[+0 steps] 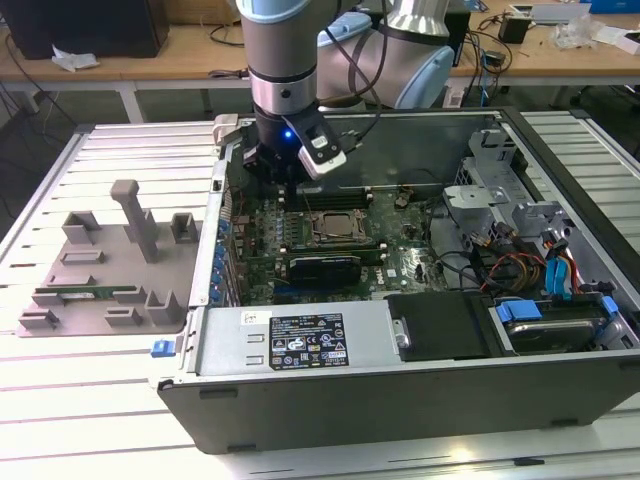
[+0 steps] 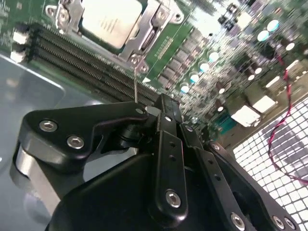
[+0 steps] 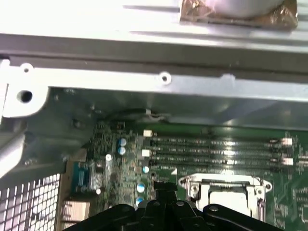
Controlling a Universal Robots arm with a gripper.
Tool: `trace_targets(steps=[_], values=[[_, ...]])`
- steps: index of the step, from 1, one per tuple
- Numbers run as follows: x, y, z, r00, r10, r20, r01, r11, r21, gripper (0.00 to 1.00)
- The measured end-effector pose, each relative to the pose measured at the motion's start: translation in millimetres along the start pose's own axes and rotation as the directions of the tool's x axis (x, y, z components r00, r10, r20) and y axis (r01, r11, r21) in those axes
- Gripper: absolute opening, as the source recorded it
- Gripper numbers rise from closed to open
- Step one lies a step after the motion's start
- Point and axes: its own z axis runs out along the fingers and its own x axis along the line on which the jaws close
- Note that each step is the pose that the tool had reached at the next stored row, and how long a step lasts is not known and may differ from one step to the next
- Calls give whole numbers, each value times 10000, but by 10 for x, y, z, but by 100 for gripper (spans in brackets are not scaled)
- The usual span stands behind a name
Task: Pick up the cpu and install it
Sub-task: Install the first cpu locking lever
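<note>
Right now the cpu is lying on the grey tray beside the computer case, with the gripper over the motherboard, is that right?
Not quite. The cpu is not on the grey tray; it sits in the socket on the motherboard inside the case, as the second wrist view shows. The gripper is indeed over the motherboard.

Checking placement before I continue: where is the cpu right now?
The cpu sits in the motherboard socket inside the computer case, beside the memory slots and just beyond the gripper in the second wrist view.
</note>
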Motion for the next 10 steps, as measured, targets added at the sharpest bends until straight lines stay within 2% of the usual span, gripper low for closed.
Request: trace_targets(steps=[1,2,8,10], values=[[3,0,0,10000,1,6,-1,9999,-104,11],[3,0,0,10000,1,8,-1,9999,-130,11],[3,10,-55,10000,1,8,-1,9999,-132,11],[2,12,-68,10000,1,10,-1,9999,-156,11]])
